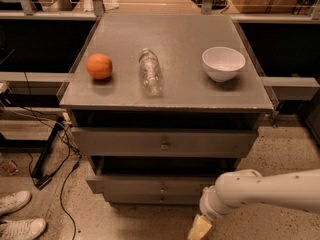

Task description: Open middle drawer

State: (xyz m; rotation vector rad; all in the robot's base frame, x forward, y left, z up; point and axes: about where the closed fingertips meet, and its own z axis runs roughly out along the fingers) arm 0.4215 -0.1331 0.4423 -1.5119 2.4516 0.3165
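The grey cabinet has three drawer fronts. The middle drawer [130, 185] is a long low front with a small round knob [161, 188]. It stands out a little from the cabinet, with a dark gap above it. The taller top drawer [120, 143] is above it and the lowest drawer [140, 200] is just below. My gripper [199, 229] hangs from the white arm [260, 190] at the bottom of the view. It is low, to the right of the middle drawer's knob, in front of the cabinet's lower right corner, and holds nothing that I can see.
On the cabinet top [175, 34] lie an orange [99, 66], a clear plastic bottle [150, 71] on its side and a white bowl [223, 63]. Cables [62, 181] and a pair of white shoes [15, 215] are on the floor at the left.
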